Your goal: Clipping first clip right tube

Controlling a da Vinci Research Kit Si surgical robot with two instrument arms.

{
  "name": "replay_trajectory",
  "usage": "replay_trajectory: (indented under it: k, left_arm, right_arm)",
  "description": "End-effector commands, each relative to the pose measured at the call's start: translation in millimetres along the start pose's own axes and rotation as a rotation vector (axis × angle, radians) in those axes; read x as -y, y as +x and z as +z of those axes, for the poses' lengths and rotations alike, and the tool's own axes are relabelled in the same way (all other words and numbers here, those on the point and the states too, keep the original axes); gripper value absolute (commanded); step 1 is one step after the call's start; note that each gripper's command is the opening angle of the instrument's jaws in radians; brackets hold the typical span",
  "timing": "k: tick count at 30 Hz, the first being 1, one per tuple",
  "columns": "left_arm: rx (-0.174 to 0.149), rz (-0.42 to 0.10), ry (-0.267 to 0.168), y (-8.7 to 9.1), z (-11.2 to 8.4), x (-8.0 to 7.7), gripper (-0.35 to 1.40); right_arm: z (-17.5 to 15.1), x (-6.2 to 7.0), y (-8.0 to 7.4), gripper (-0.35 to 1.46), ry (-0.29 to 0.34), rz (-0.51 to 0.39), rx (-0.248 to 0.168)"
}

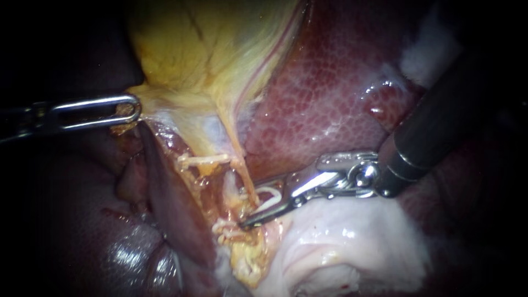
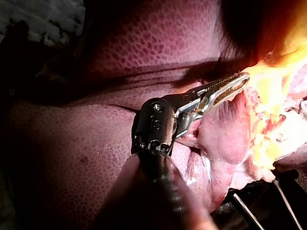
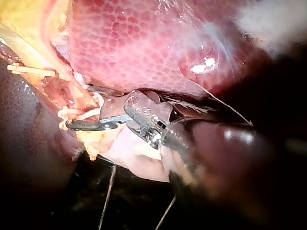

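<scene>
Hard to trace the right tube (image 1: 242, 165), toward 7 o'clock, past the clip (image 1: 269, 195) held astride it in the parted jaws of the right instrument (image 1: 250, 206). Pinches the gallbladder (image 1: 203, 49) edge at 9 o'clock with the left instrument (image 1: 129, 107); open liver (image 1: 330, 82) toward 1 o'clock.

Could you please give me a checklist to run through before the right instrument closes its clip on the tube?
1. Clip loaded: the right instrument holds a white clip between its jaws. Ok.
2. Tube in the clip: the tube runs down into the clip's opening. Ok.
3. Tips past the tube: the lower jaw's tip shows beyond it, but the upper tip is hidden by tissue. Cannot tell.
4. Traction: the left instrument has its jaws shut on the gallbladder edge, tenting it away. Ok.
5. Liver out of the jaws: it lies behind them, not between. Ok.
</scene>
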Motion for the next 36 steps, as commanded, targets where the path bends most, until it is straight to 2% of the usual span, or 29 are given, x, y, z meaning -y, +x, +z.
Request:
replay_trajectory:
  k: [1,6,9,13,19,25,26,28,29,32,36]
  left_arm:
    - [0.0,0.0,-0.001,0.0,0.0,0.0,-0.35]
    - [0.0,0.0,0.0,0.0,0.0,0.0,-0.35]
    - [0.0,-0.001,0.0,0.0,0.0,0.0,-0.35]
    - [0.001,-0.001,-0.003,0.0,0.0,0.0,-0.35]
    - [0.006,-0.002,0.0,-0.1,0.0,0.0,-0.35]
    - [0.006,-0.002,0.0,-0.2,0.0,0.1,-0.35]
    - [0.006,-0.002,0.0,-0.2,-0.1,0.1,-0.35]
    - [0.006,-0.002,0.0,-0.2,0.0,0.1,-0.35]
    - [0.006,-0.002,0.0,-0.2,-0.1,0.1,-0.35]
    - [0.006,-0.002,0.0,-0.2,-0.1,0.0,-0.35]
    - [0.006,-0.002,0.0,-0.2,0.0,0.0,-0.35]
  right_arm:
    - [-0.1,0.4,0.2,0.54,0.024,0.006,0.004]
    - [-0.1,1.5,-0.1,0.53,0.087,0.035,-0.009]
    - [0.2,1.8,-0.4,0.53,0.094,0.035,-0.004]
    - [0.8,1.7,-1.2,0.52,0.1,0.035,-0.001]
    - [1.5,1.3,-2.7,0.51,0.095,0.04,0.03]
    - [0.9,1.2,-2.7,0.45,0.098,0.041,0.031]
    - [0.6,1.2,-2.6,0.38,0.1,0.041,0.031]
    - [-0.1,1.2,-2.5,-0.02,0.105,0.048,0.033]
    - [-0.5,1.2,-2.3,-0.3,0.1,0.067,0.037]
    - [-1.3,0.7,-2.0,-0.35,0.102,0.07,0.046]
    - [-1.1,0.4,-2.4,-0.35,0.097,0.073,0.048]
